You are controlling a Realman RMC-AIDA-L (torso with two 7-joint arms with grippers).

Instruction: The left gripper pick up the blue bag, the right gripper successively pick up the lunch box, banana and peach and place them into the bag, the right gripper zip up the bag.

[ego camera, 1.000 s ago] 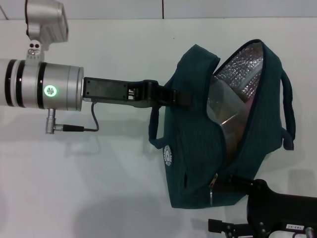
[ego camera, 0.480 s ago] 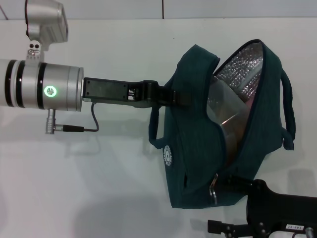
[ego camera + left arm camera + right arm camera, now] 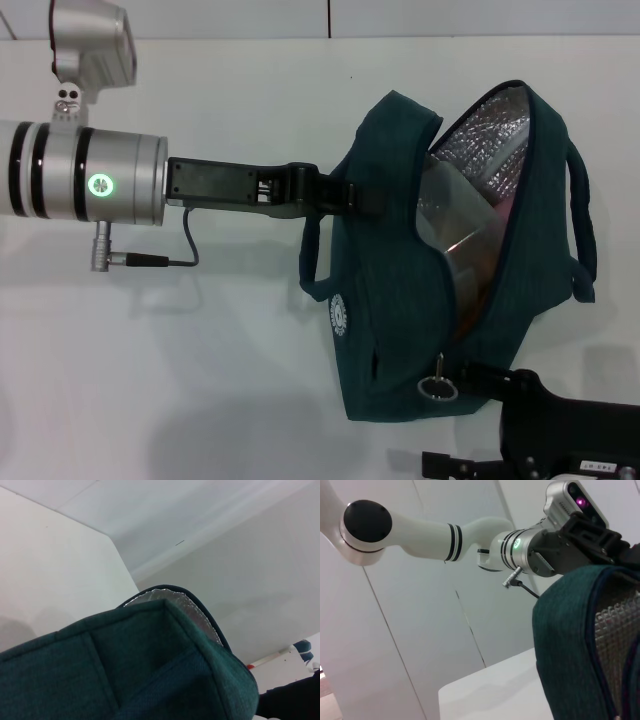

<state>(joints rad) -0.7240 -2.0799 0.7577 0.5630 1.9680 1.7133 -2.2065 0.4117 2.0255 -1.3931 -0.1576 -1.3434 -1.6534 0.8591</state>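
Over the white table [image 3: 200,340], I have the left gripper [image 3: 362,197] reaching in from the left side of the head view, its fingers clamped on the near-left edge of the blue bag [image 3: 390,300] and holding it up by that side. The bag hangs to the right of that gripper with its mouth gaping toward the camera, so I can see the silver foil lining [image 3: 490,130] along the far inner wall. Inside the opening, the clear lunch box [image 3: 450,215] sits tilted against the lining, well inside the bag. I can make out an orange tint just below it, but I cannot tell what that is.

The round white logo [image 3: 340,312] faces the left on the bag's outer wall, and one loop handle [image 3: 583,230] curves off the right side. The metal ring pull [image 3: 437,387] hangs at the bag's lower end, where the zipper line finishes. My right gripper [image 3: 478,378] comes in from the lower right corner, its black tip just beside the ring pull at the bag's bottom corner; its fingers are wide apart, but I cannot tell whether they touch the pull.

In the left wrist view I only see teal fabric [image 3: 125,675] filling the foreground with a sliver of foil at its edge. In the right wrist view the bag [image 3: 580,645] stands close, with the left arm [image 3: 470,537] stretching across behind it.
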